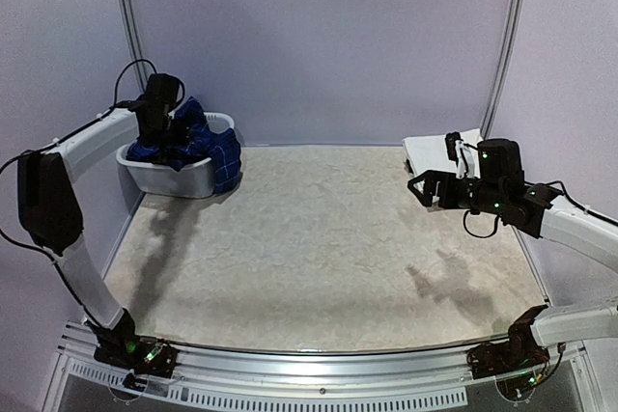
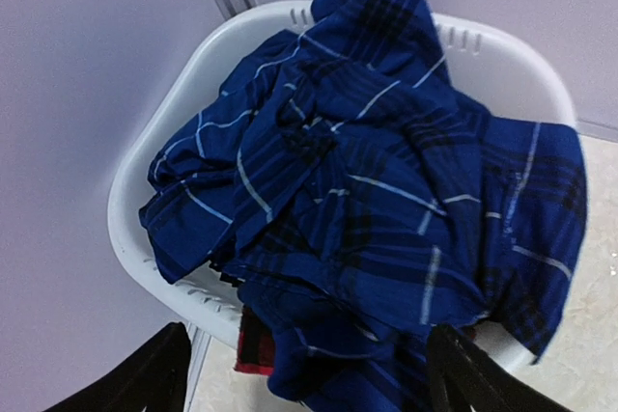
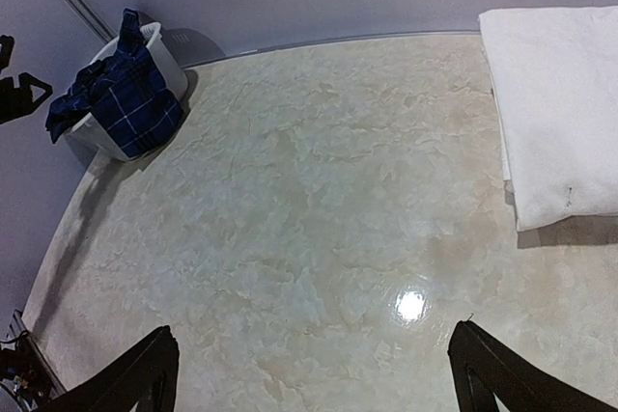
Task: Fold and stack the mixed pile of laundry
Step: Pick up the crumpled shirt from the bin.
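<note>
The navy plaid shirt (image 2: 377,200) lies crumpled in the white basket (image 2: 164,142) and hangs over its near rim, with a bit of red cloth (image 2: 256,349) showing under it. In the top view the shirt (image 1: 198,142) fills the basket (image 1: 179,178) at the back left. My left gripper (image 1: 154,123) hovers over the basket, open and empty, its black fingers (image 2: 145,378) apart above the shirt. A folded white garment (image 3: 555,103) lies at the back right, also in the top view (image 1: 435,153). My right gripper (image 1: 425,187) is open and empty above the table, in front of the white garment.
The marbled beige table (image 1: 319,238) spreads between the basket and the white garment. Grey walls close in the back and sides, with metal posts (image 1: 126,7) in the corners. The table's metal front edge (image 1: 309,359) carries both arm bases.
</note>
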